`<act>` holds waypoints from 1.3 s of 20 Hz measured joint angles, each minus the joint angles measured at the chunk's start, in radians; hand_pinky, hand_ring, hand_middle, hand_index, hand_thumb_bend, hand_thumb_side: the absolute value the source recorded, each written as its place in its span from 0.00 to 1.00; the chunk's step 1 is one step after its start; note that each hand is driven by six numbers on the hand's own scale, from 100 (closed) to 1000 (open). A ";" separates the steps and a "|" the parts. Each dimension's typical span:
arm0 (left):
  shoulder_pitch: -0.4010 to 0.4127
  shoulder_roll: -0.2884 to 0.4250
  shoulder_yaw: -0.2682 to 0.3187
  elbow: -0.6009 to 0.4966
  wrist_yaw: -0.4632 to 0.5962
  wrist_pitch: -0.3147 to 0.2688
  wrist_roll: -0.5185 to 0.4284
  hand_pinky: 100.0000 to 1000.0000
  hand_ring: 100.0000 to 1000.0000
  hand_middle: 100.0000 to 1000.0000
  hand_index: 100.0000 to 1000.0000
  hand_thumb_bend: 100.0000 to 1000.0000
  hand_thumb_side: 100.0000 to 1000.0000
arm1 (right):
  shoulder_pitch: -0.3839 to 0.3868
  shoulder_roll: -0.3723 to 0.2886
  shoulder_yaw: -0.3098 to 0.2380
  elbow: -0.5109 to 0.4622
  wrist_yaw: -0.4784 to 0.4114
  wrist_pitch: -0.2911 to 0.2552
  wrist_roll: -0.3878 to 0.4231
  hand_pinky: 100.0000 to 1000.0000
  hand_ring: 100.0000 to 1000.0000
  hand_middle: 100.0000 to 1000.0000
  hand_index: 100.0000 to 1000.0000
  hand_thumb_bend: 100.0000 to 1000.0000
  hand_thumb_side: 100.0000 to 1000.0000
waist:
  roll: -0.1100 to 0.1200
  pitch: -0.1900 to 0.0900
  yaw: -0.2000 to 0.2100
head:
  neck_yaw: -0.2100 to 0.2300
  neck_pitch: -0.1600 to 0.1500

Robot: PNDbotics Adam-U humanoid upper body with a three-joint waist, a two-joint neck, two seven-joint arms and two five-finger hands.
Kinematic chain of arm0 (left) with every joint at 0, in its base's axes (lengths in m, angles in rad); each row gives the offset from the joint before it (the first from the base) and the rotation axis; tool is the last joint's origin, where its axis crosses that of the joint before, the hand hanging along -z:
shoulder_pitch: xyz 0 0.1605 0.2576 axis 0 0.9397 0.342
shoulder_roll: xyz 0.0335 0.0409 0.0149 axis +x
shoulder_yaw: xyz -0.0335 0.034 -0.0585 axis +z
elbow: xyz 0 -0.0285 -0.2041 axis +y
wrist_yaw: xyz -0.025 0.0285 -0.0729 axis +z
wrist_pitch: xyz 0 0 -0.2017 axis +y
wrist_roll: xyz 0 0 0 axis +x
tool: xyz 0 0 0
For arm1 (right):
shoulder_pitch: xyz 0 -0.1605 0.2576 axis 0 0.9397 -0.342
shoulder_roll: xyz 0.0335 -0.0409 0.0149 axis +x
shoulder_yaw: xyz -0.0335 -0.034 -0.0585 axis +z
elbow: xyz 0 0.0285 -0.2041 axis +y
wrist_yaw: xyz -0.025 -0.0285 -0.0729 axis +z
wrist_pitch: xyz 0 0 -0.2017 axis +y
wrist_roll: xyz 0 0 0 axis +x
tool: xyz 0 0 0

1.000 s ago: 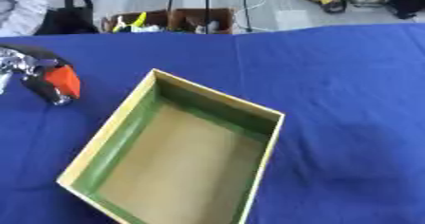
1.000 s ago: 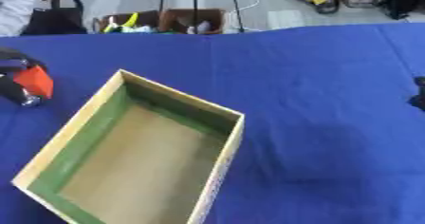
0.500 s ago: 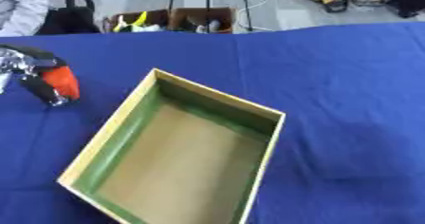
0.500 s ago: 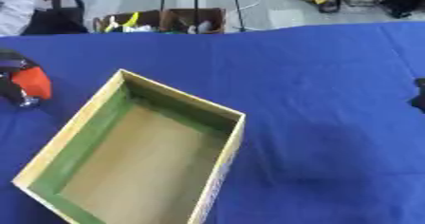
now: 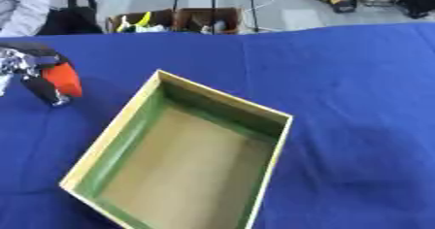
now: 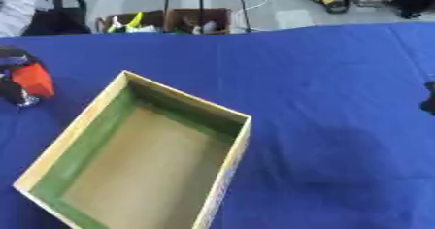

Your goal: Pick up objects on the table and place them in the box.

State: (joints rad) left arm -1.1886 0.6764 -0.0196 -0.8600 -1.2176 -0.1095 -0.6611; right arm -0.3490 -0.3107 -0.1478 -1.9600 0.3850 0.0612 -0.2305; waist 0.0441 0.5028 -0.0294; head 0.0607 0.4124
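the left hand [image 5: 30,70] is cut off by the picture's left edge, so only its fingers show, curled round an orange object [image 5: 62,79] too blurred to name. the right hand [image 6: 428,99] is a dark sliver at the right edge of the right eye view, its fingers unreadable. below the left hand, the box [image 5: 136,126] loses its near corner past the bottom edge.

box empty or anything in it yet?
Empty. The box shows only its bare tan floor and green inner walls; the orange object is outside, in the left hand.
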 measured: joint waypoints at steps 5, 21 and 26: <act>-0.001 0.000 -0.001 -0.001 -0.013 0.010 0.060 0.41 0.52 0.45 0.57 0.00 0.29 | 0.006 0.000 0.000 0.000 0.000 0.000 0.000 0.64 0.58 0.45 0.70 0.47 1.00 | 0.003 -0.001 0.002 | 0.000 0.001; -0.014 -0.008 -0.048 -0.125 0.047 -0.024 0.051 0.38 0.49 0.47 0.53 0.00 0.28 | 0.017 0.001 -0.006 0.001 0.000 0.000 0.000 0.64 0.58 0.46 0.70 0.46 1.00 | 0.009 -0.063 0.031 | -0.011 0.044; 0.007 0.006 -0.100 -0.277 0.123 -0.028 -0.010 0.38 0.49 0.47 0.51 0.00 0.27 | 0.024 0.007 -0.006 0.001 0.000 -0.001 0.000 0.64 0.58 0.46 0.70 0.45 1.00 | 0.009 -0.088 0.048 | -0.024 0.065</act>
State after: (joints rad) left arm -1.1815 0.6826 -0.1200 -1.1372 -1.0949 -0.1379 -0.6714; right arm -0.3250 -0.3039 -0.1536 -1.9593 0.3850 0.0604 -0.2302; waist 0.0526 0.4150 0.0185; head 0.0371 0.4770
